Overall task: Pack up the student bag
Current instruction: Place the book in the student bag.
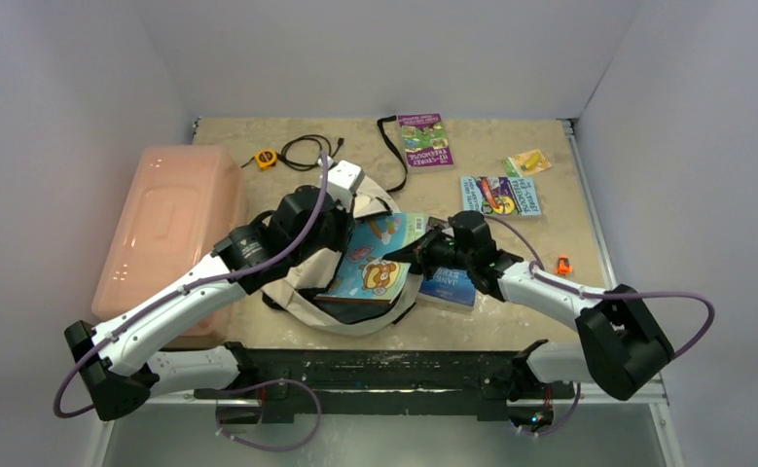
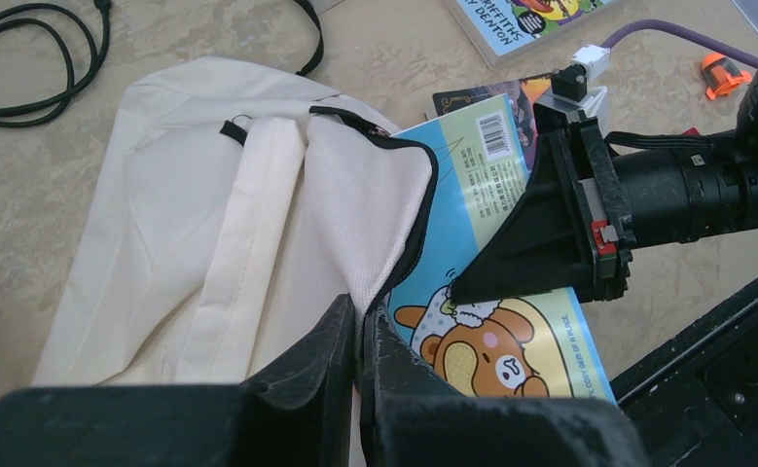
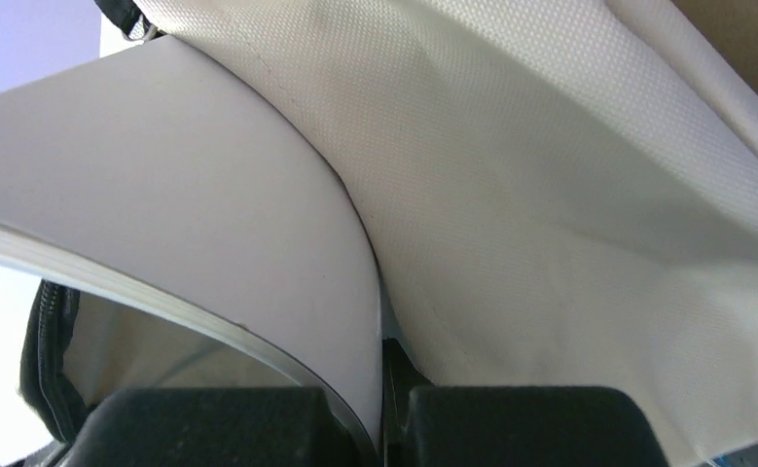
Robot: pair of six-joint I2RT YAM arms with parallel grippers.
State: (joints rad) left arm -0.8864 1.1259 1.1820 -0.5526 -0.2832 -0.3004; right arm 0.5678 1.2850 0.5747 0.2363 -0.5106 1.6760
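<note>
The student bag (image 2: 209, 224) slumps mid-desk (image 1: 491, 136): soft, floppy canvas, probably light. The left hand (image 2: 363, 319) is clamped on its stiffer zipper rim, the surest hold. The right hand (image 3: 386, 389) pinches a thin, bending book (image 2: 496, 185) at its mouth.

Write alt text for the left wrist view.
The left claw pinches the rim of a cream bag, lifting its zipper-edged mouth. The right claw grips a blue bear-cover book, partly tucked inside the bag. The bag lies on a beige table.
</note>
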